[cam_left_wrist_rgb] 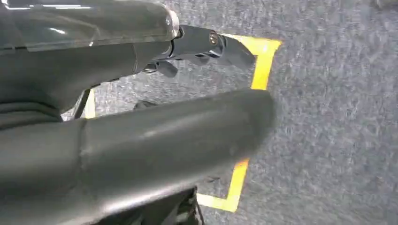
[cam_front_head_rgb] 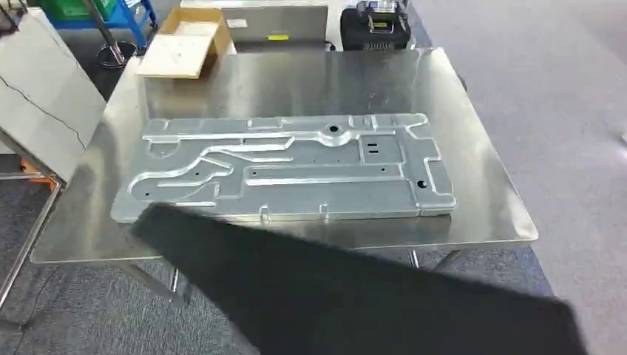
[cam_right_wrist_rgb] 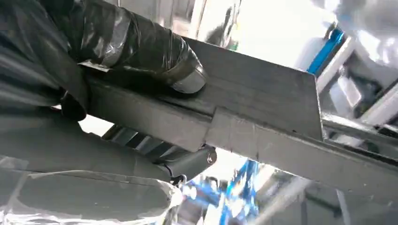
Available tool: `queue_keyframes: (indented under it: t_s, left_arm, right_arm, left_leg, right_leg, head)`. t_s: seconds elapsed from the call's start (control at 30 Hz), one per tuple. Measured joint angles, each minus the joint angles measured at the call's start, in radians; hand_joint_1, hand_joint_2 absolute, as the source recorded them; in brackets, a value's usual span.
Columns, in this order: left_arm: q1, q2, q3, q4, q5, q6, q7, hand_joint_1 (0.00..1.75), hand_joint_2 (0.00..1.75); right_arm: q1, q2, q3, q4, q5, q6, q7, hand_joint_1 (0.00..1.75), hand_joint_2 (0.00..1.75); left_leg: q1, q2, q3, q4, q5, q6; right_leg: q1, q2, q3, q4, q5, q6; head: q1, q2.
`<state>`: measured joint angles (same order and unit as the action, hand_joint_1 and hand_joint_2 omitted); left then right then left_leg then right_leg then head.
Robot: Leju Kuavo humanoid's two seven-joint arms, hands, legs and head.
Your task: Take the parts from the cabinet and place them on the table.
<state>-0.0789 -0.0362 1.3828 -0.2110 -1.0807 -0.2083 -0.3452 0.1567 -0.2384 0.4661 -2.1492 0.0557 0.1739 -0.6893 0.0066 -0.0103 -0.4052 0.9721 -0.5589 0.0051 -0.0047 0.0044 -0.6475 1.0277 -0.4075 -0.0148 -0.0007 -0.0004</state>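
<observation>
Already the right robot hand (cam_right_wrist_rgb: 117,89) grips the part's (cam_right_wrist_rgb: 263,108) edge.

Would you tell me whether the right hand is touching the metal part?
Touching: in the right wrist view the right hand grips the metal part, thumb pressed on its face.

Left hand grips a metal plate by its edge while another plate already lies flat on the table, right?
Wrong hand. The right wrist view shows the right hand gripping the metal plate by its edge; the left hand hangs over the floor, holding nothing. Another plate does lie flat on the table.
</observation>
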Motion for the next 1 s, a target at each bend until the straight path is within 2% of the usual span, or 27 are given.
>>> queue_keyframes:
  t_s: [0.03,0.07,0.1,0.17,0.2,0.23,0.27,0.3,0.33,0.37,0.4,0.43,0.47,0.5,0.53,0.57,0.6,0.67,0.7,0.73,0.77,0.8,0.87,0.9,0.97,1.0]
  left_arm:
    - [-0.003,0.000,0.000,0.000,0.000,-0.004,-0.002,0.00,0.00]
    - [-0.006,0.000,0.000,0.000,0.000,-0.006,-0.004,0.00,0.00]
    - [-0.008,0.000,0.000,0.000,-0.001,-0.011,-0.006,0.00,0.00]
    - [-0.009,0.000,0.000,0.000,-0.006,-0.014,-0.009,0.00,0.00]
    - [-0.009,0.000,0.000,0.000,-0.009,-0.016,-0.009,0.00,0.00]
    - [-0.008,0.000,-0.001,0.000,-0.012,-0.018,-0.010,0.00,0.00]
    - [-0.009,0.000,-0.002,0.000,-0.019,-0.020,-0.012,0.00,0.00]
    - [-0.012,0.000,-0.003,0.000,-0.021,-0.023,-0.013,0.00,0.00]
    - [-0.014,0.000,-0.003,0.000,-0.023,-0.024,-0.013,0.00,0.00]
    - [-0.015,0.000,-0.003,0.000,-0.026,-0.027,-0.013,0.00,0.00]
    - [-0.014,0.001,-0.003,0.000,-0.028,-0.029,-0.013,0.00,0.00]
    - [-0.013,0.001,-0.005,0.000,-0.032,-0.031,-0.013,0.00,0.00]
    - [-0.014,0.001,-0.008,0.000,-0.033,-0.032,-0.013,0.00,0.00]
    - [-0.019,0.001,-0.012,0.000,-0.037,-0.034,-0.012,0.00,0.00]
    - [-0.024,0.001,-0.017,0.000,-0.040,-0.034,-0.012,0.00,0.00]
    - [-0.028,0.001,-0.023,0.000,-0.042,-0.035,-0.011,0.00,0.00]
    - [-0.031,0.001,-0.026,0.000,-0.042,-0.035,-0.011,0.00,0.00]
    - [-0.036,0.001,-0.029,0.000,-0.047,-0.036,-0.008,0.00,0.00]
    - [-0.038,0.001,-0.031,0.000,-0.050,-0.037,-0.006,0.00,0.00]
    - [-0.040,0.001,-0.034,0.000,-0.051,-0.037,-0.004,0.00,0.00]
    - [-0.040,0.001,-0.037,0.000,-0.053,-0.037,-0.001,0.00,0.00]
    - [-0.041,0.001,-0.039,0.000,-0.053,-0.037,0.001,0.00,0.00]
    - [-0.045,0.000,-0.046,0.000,-0.054,-0.038,0.003,0.00,0.00]
    - [-0.045,0.000,-0.048,0.000,-0.054,-0.040,0.003,0.00,0.00]
    - [-0.049,0.000,-0.051,0.000,-0.054,-0.041,0.003,0.00,0.00]
    - [-0.049,-0.001,-0.052,0.000,-0.054,-0.044,0.003,0.00,0.00]
  right_arm:
    - [-0.011,-0.005,-0.016,-0.007,-0.009,-0.018,0.000,1.75,1.75]
    - [-0.026,-0.012,-0.044,-0.012,-0.030,-0.030,0.003,1.75,1.75]
    - [-0.045,-0.020,-0.077,-0.014,-0.056,-0.033,0.014,1.75,1.75]
    - [-0.101,-0.037,-0.163,-0.012,-0.108,-0.009,0.055,1.75,1.75]
    - [-0.136,-0.045,-0.210,-0.007,-0.130,0.010,0.082,1.75,1.75]
    - [-0.175,-0.054,-0.250,0.002,-0.144,0.029,0.114,1.75,1.75]
    - [-0.228,-0.063,-0.291,0.018,-0.150,0.047,0.156,1.75,1.75]
    - [-0.267,-0.071,-0.323,0.035,-0.150,0.060,0.195,1.75,1.75]
    - [-0.295,-0.077,-0.341,0.049,-0.149,0.066,0.218,1.75,1.75]
    - [-0.316,-0.085,-0.354,0.065,-0.144,0.071,0.240,1.75,1.75]
    - [-0.355,-0.093,-0.358,0.085,-0.136,0.077,0.263,1.75,1.75]
    - [-0.413,-0.099,-0.356,0.117,-0.122,0.082,0.287,1.75,1.75]
    - [-0.472,-0.108,-0.352,0.139,-0.108,0.082,0.312,1.75,1.75]
    - [-0.532,-0.123,-0.349,0.172,-0.089,0.074,0.342,1.75,1.75]
    - [-0.592,-0.144,-0.346,0.203,-0.063,0.065,0.371,1.75,1.75]
    - [-0.645,-0.161,-0.335,0.229,-0.032,0.054,0.396,1.75,1.75]
    - [-0.695,-0.174,-0.320,0.252,-0.005,0.044,0.415,1.75,1.75]
    - [-0.806,-0.195,-0.278,0.312,0.068,0.023,0.460,1.75,1.75]
    - [-0.848,-0.206,-0.254,0.343,0.113,0.013,0.481,1.75,1.75]
    - [-0.884,-0.214,-0.236,0.368,0.150,0.008,0.495,1.75,1.75]
    - [-0.929,-0.219,-0.209,0.400,0.186,0.008,0.507,1.75,1.75]
    - [-0.970,-0.223,-0.180,0.430,0.208,0.008,0.515,1.75,1.75]
    - [-1.030,-0.230,-0.136,0.474,0.228,0.008,0.519,1.75,1.75]
    - [-1.055,-0.232,-0.121,0.496,0.241,0.008,0.524,1.75,1.75]
    - [-1.116,-0.235,-0.073,0.542,0.290,0.043,0.542,1.75,1.75]
    - [-1.151,-0.235,-0.041,0.572,0.320,0.072,0.552,1.75,1.75]
  left_leg:
    - [0.003,0.002,-0.005,0.016,-0.003,-0.002]
    - [0.005,0.003,-0.025,0.066,0.004,-0.005]
    - [0.006,0.004,-0.066,0.133,-0.006,-0.007]
    - [0.006,0.004,-0.166,0.267,-0.081,-0.015]
    - [0.006,0.004,-0.202,0.301,-0.115,-0.017]
    - [0.007,0.004,-0.223,0.306,-0.121,-0.017]
    - [0.007,0.004,-0.231,0.274,-0.094,-0.018]
    - [0.007,0.004,-0.222,0.213,-0.036,-0.015]
    - [0.007,0.004,-0.205,0.134,0.033,-0.014]
    - [0.006,0.006,-0.189,0.058,0.108,-0.008]
    - [0.001,0.007,-0.197,0.055,0.101,-0.002]
    - [-0.006,0.008,-0.201,0.052,0.097,0.005]
    - [-0.008,0.007,-0.201,0.054,0.121,0.014]
    - [-0.008,0.008,-0.202,0.053,0.120,0.017]
    - [-0.003,0.008,-0.200,0.041,0.126,0.026]
    - [0.002,0.007,-0.194,0.033,0.129,0.030]
    - [0.003,0.007,-0.191,0.031,0.128,0.033]
    - [0.003,0.007,-0.191,0.032,0.125,0.037]
    - [0.003,0.007,-0.191,0.032,0.123,0.039]
    - [0.004,0.007,-0.189,0.033,0.121,0.038]
    - [0.005,0.005,-0.184,0.033,0.117,0.037]
    - [0.006,0.004,-0.178,0.035,0.111,0.034]
    - [0.010,0.001,-0.159,0.035,0.099,0.025]
    - [0.006,-0.004,-0.158,0.034,0.096,0.018]
    - [0.006,-0.006,-0.164,0.031,0.099,0.007]
    - [0.007,-0.005,-0.163,0.022,0.102,0.002]
  right_leg:
    - [-0.005,0.002,0.018,-0.013,-0.002,-0.006]
    - [-0.004,0.001,0.033,-0.019,-0.008,-0.014]
    - [-0.004,0.001,0.040,-0.021,-0.014,-0.022]
    - [-0.003,0.003,0.051,-0.021,-0.028,-0.025]
    - [-0.002,0.005,0.057,-0.020,-0.036,-0.025]
    - [-0.002,0.009,0.064,-0.018,-0.042,-0.024]
    - [-0.002,0.011,0.075,-0.015,-0.051,-0.022]
    - [-0.002,0.011,0.087,-0.012,-0.062,-0.018]
    - [-0.001,0.010,0.099,-0.009,-0.073,-0.015]
    - [-0.001,0.006,0.107,-0.007,-0.083,-0.011]
    - [0.000,0.005,0.112,-0.004,-0.087,-0.006]
    - [-0.001,0.010,0.100,0.000,-0.087,-0.001]
    - [-0.002,0.014,0.094,0.000,-0.088,0.005]
    - [-0.003,0.013,0.094,-0.005,-0.087,0.010]
    - [0.002,0.013,0.095,-0.005,-0.090,0.018]
    - [-0.005,0.006,0.094,0.008,-0.103,0.023]
    - [-0.003,0.001,0.075,0.047,-0.125,0.028]
    - [-0.009,0.001,-0.013,0.203,-0.193,0.034]
    - [-0.010,0.001,-0.057,0.274,-0.211,0.037]
    - [-0.011,0.001,-0.086,0.311,-0.207,0.039]
    - [-0.015,0.000,-0.092,0.298,-0.174,0.041]
    - [-0.018,0.000,-0.075,0.240,-0.123,0.042]
    - [-0.021,-0.002,-0.005,0.067,-0.011,0.043]
    - [-0.015,0.000,0.011,0.035,-0.009,0.044]
    - [-0.009,0.002,0.022,-0.002,-0.021,0.028]
    - [-0.007,0.005,0.020,-0.003,-0.022,0.025]
  head:
    - [0.000,0.000]
    - [0.000,0.000]
    - [0.000,0.000]
    - [0.000,0.000]
    - [0.000,0.000]
    - [0.000,0.000]
    - [0.000,0.000]
    - [0.000,0.000]
    - [0.000,0.000]
    - [0.000,0.000]
    - [0.002,0.000]
    - [0.000,0.000]
    - [0.000,0.000]
    - [0.000,0.000]
    - [0.000,0.000]
    - [0.001,0.000]
    - [0.000,0.000]
    - [0.000,0.000]
    - [0.000,0.000]
    - [0.000,0.000]
    - [0.000,0.000]
    - [0.000,0.000]
    - [0.000,0.000]
    - [0.001,0.000]
    - [0.000,0.000]
    - [0.000,0.000]
